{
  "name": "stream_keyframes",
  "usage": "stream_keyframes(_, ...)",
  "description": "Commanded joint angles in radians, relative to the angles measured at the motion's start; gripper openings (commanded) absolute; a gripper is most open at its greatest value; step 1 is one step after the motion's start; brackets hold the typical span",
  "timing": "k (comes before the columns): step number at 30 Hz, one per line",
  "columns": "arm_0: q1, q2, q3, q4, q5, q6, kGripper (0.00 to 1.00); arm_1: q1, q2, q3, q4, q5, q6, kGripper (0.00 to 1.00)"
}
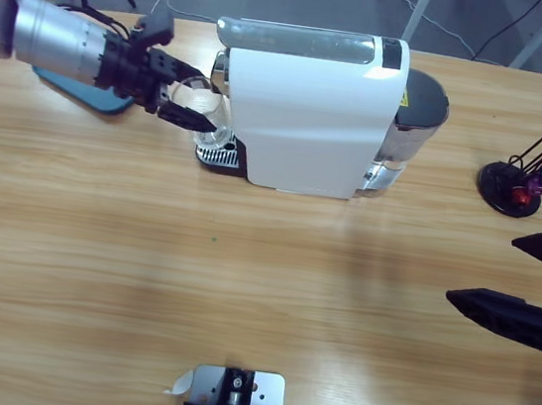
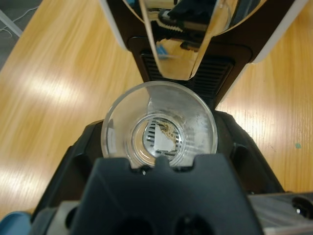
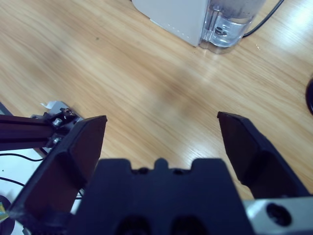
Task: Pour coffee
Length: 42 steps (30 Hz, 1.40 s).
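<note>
My left gripper (image 1: pixel 190 104) is shut on a clear glass cup (image 1: pixel 210 115) at the front of the white coffee machine (image 1: pixel 308 108), over its drip grid (image 1: pixel 219 156). In the left wrist view I look straight into the cup (image 2: pixel 195 128), with a black jaw on either side of it and the chrome spout (image 2: pixel 183 44) just beyond. Only a tiny tan trace of coffee (image 2: pixel 167 131) shows at the cup's bottom. My right gripper (image 1: pixel 482 270) is open over bare wood at the table's right side, far from the machine; the right wrist view shows nothing between the jaws of the gripper (image 3: pixel 161 125).
The machine's water tank (image 1: pixel 420 112) stands at its right end and shows in the right wrist view (image 3: pixel 230 22). A black capsule rack (image 1: pixel 535 172) with coloured capsules stands at the far right. A blue object (image 1: pixel 81 93) lies under the left arm.
</note>
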Motion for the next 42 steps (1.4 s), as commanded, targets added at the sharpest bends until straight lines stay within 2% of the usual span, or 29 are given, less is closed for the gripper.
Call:
stream_keyframes(1, -0.040, 0.066, -0.014, -0.010, -0.001, -0.029, 0.000, -0.022, 0.038, 0.019, -0.001, -0.006, -0.011, 1.000)
stream_keyframes(7, -0.055, 0.066, -0.009, -0.010, -0.001, -0.035, 0.000, -0.032, 0.038, 0.019, -0.001, -0.003, -0.011, 1.000)
stream_keyframes(8, -0.055, 0.063, -0.005, -0.010, 0.001, -0.035, 0.080, -0.035, 0.038, 0.017, -0.002, -0.003, -0.011, 1.000)
stream_keyframes(9, -0.055, 0.061, 0.000, -0.010, 0.005, -0.035, 0.605, -0.038, 0.038, 0.018, -0.002, -0.002, -0.011, 1.000)
stream_keyframes(10, -0.055, 0.061, 0.003, -0.010, 0.004, -0.035, 0.931, -0.038, 0.038, 0.019, -0.001, -0.001, -0.011, 1.000)
stream_keyframes(11, -0.055, 0.058, 0.007, -0.010, 0.004, -0.035, 0.982, -0.038, 0.038, 0.019, -0.001, 0.000, -0.011, 1.000)
stream_keyframes(20, -0.037, -0.015, 0.037, -0.010, 0.006, -0.035, 1.000, -0.038, 0.045, 0.019, -0.003, 0.012, -0.011, 1.000)
stream_keyframes(26, 0.033, -0.177, 0.144, -0.009, 0.005, -0.039, 1.000, -0.038, 0.044, 0.017, -0.008, 0.015, -0.011, 1.000)
stream_keyframes(30, 0.034, -0.285, 0.206, -0.007, 0.006, -0.048, 1.000, -0.038, 0.050, 0.012, -0.009, 0.001, -0.011, 1.000)
stream_keyframes(33, 0.020, -0.404, 0.270, -0.002, 0.006, -0.202, 1.000, -0.038, 0.054, 0.020, -0.011, -0.027, -0.009, 1.000)
stream_keyframes(38, -0.007, -0.689, 0.344, 0.049, 0.191, -0.413, 1.000, -0.038, 0.048, 0.024, -0.021, -0.088, -0.009, 1.000)
stream_keyframes(42, -0.051, -0.814, 0.294, 0.257, 0.428, -0.620, 1.000, -0.038, 0.056, 0.031, -0.059, -0.098, -0.006, 1.000)
